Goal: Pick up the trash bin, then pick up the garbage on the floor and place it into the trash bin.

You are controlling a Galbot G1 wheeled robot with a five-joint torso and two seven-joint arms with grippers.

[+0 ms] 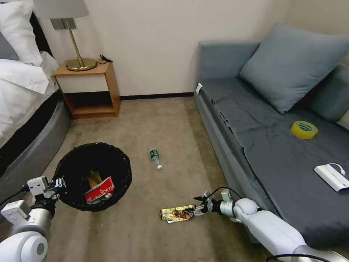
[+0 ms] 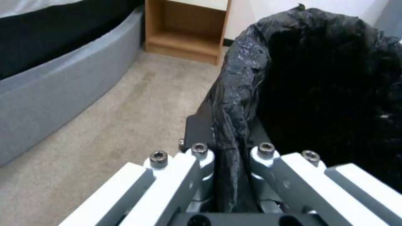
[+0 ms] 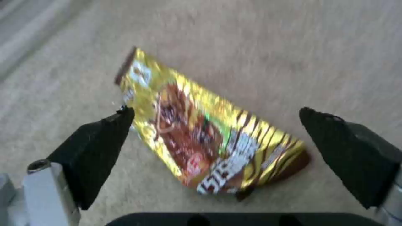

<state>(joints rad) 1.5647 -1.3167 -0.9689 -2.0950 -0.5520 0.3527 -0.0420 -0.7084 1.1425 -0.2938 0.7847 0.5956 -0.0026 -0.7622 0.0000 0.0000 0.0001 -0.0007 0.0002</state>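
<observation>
Head view: left tool [image 1: 62, 182] clenches trash bin [image 1: 93, 176] rim; right tool [image 3: 218, 157], released, apparently straddles gold wrapper [image 3: 205, 138].

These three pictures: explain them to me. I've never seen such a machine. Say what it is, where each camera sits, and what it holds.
It is a wheeled robot with two arms. The wide picture comes from its head; the other two from its wrists. The left gripper is clamped on the rim of the trash bin, which already holds a red-and-white snack packet. The right gripper has its jaws open around a gold-brown wrapper on the carpet. A small green-labelled bottle lies farther off.
</observation>
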